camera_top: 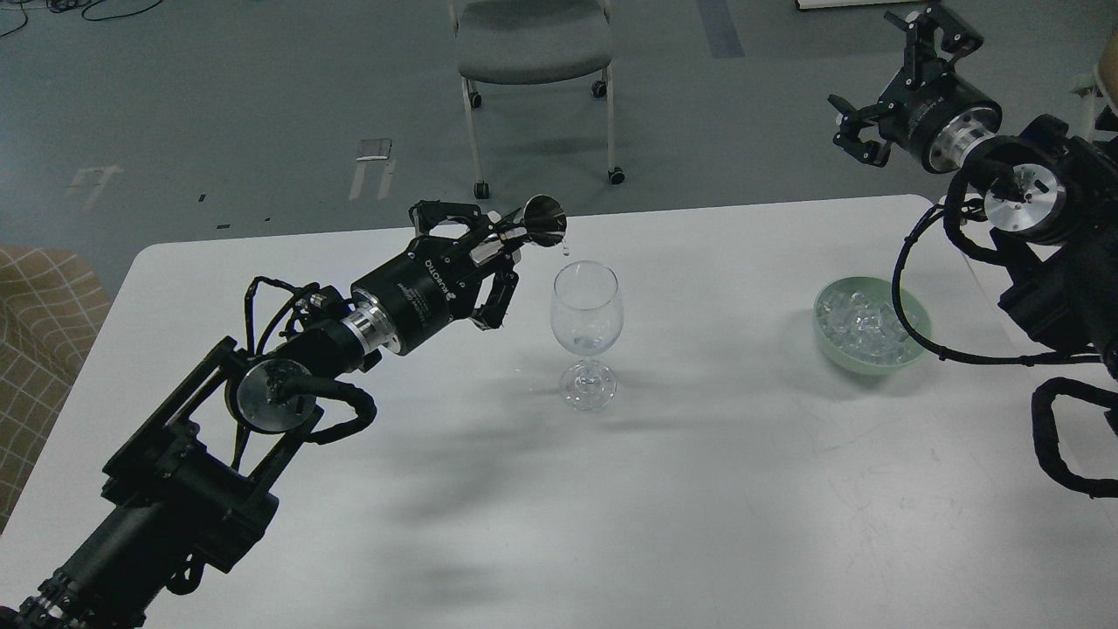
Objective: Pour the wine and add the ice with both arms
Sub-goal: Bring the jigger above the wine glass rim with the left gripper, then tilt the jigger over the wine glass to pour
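Observation:
A clear stemmed wine glass (587, 328) stands upright on the white table (664, 489), near its middle. My left gripper (489, 249) is shut on a small silver metal measuring cup (541, 220), tilted so its mouth leans over the glass's left rim; a clear drop hangs from its lip. The ice (860, 325), several small clear cubes, fills a pale green bowl (908, 354) at the right. My right gripper (891, 92) is open and empty, raised beyond the table's far right corner, above and behind the bowl.
A grey wheeled chair (533, 52) stands on the floor behind the table. A tan checked seat (39, 314) is at the left edge. My right arm's black cables (917, 288) loop over the bowl's right side.

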